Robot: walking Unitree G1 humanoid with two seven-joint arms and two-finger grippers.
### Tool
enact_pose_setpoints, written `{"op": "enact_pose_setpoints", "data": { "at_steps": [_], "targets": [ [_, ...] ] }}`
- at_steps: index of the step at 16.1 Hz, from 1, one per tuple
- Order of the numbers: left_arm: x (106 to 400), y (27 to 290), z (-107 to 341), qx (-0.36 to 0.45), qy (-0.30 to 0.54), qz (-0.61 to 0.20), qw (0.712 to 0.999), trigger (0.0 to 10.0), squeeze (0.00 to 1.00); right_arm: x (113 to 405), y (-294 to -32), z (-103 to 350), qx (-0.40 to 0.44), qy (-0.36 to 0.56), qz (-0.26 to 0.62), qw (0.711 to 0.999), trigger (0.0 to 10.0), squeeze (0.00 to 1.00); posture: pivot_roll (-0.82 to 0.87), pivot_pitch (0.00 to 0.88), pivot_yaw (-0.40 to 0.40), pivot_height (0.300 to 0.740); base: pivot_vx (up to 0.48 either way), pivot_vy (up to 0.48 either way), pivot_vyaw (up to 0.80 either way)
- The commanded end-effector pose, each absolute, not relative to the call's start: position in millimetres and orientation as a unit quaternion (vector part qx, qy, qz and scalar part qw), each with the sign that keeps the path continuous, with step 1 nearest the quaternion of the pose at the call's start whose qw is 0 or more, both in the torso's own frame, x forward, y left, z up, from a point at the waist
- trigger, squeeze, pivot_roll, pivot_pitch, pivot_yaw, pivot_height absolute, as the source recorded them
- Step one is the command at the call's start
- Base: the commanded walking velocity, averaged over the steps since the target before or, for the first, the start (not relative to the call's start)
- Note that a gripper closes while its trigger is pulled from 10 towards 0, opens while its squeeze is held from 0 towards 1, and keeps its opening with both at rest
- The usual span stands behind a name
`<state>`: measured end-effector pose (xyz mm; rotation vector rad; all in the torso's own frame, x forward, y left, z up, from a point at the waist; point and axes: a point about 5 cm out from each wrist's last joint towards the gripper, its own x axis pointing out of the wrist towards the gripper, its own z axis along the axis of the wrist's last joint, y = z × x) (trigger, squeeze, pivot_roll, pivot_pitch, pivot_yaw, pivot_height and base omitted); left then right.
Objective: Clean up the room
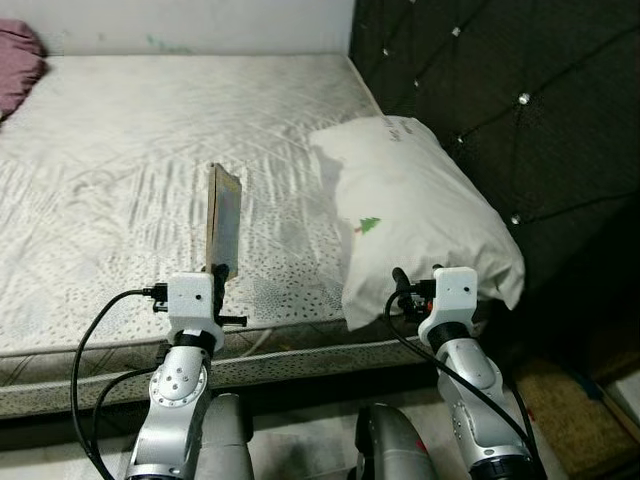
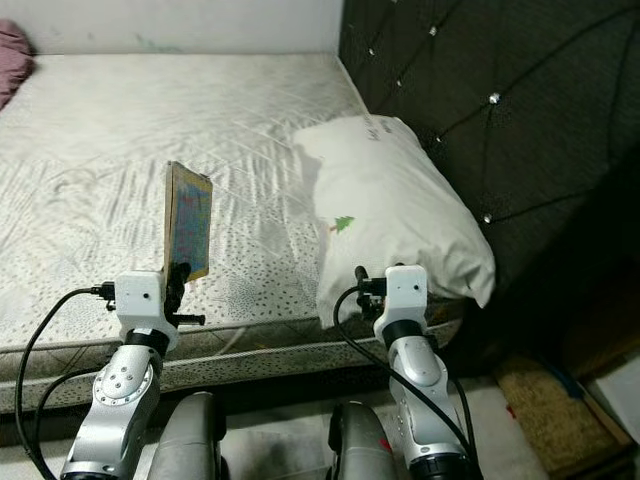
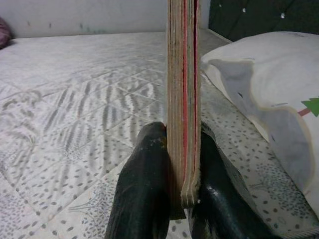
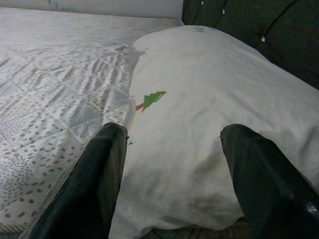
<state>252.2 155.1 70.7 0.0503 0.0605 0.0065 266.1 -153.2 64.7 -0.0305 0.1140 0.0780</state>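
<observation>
Two grippers at the mattress near edge.
Left gripper clamps an upright book above the mattress; right gripper, fingers spread, faces the white pillow at right.

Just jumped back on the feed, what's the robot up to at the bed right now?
The robot stands at the edge of the mattress. Its left gripper is shut on a thin book, holding it upright above the mattress. The right gripper is open, fingers spread in front of the near end of the white pillow, which lies against the dark tufted headboard. A purple cloth sits at the far corner.
</observation>
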Motion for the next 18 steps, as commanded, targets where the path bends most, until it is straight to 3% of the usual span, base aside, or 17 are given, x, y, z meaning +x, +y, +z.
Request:
{"op": "enact_pose_setpoints", "data": {
  "at_steps": [1, 4, 6, 18],
  "targets": [
    [256.9, 156.4, 80.8, 0.025, 0.009, 0.009, 1.0, 10.0, 0.0, 266.9, -154.0, 65.3, -0.016, 0.058, 0.04, 0.997, 10.0, 0.0, -0.02, 0.028, -0.031, 0.6, 0.0, 0.0, 0.0],
    [256.9, 156.2, 81.1, 0.022, 0.008, 0.011, 1.0, 10.0, 0.0, 266.9, -153.5, 65.6, -0.012, 0.057, 0.043, 0.997, 10.0, 0.0, -0.02, 0.03, -0.031, 0.571, 0.0, 0.0, 0.0],
    [257.7, 157.4, 80.4, -0.008, 0.016, 0.03, 0.999, 10.0, 0.0, 266.9, -154.0, 65.2, -0.008, 0.059, 0.043, 0.997, 10.0, 0.0, -0.01, 0.029, -0.031, 0.571, 0.0, 0.0, 0.0],
    [257.2, 157.3, 83.6, -0.014, 0.006, 0.01, 1.0, 10.0, 0.0, 269.4, -153.8, 64.9, -0.006, 0.062, 0.052, 0.997, 10.0, 0.0, -0.01, 0.031, -0.036, 0.571, 0.046, 0.0, 0.0]
  ]
}}
